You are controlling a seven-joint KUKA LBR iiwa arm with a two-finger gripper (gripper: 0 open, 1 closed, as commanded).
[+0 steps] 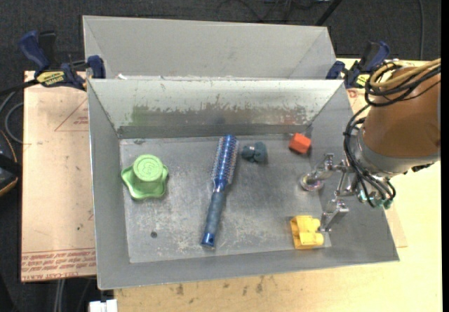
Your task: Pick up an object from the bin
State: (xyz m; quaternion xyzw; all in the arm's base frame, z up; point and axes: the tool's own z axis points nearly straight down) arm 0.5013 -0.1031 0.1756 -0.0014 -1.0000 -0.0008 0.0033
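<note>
My gripper [322,199] hangs low over the right part of the bin, fingers spread open with nothing between them. One fingertip [311,179] points left; the other [328,220] sits just above a small yellow block [306,231] near the front right corner. Whether that finger touches the block I cannot tell. A small orange-red cube [300,144] lies farther back, up and left of the gripper.
A blue hairbrush [218,188] lies lengthwise in the middle, with a small dark grey-blue piece [254,154] beside its bristle end. A green flower-shaped lid [145,177] rests at the left. The arm's orange cover and cables hang over the bin's right wall.
</note>
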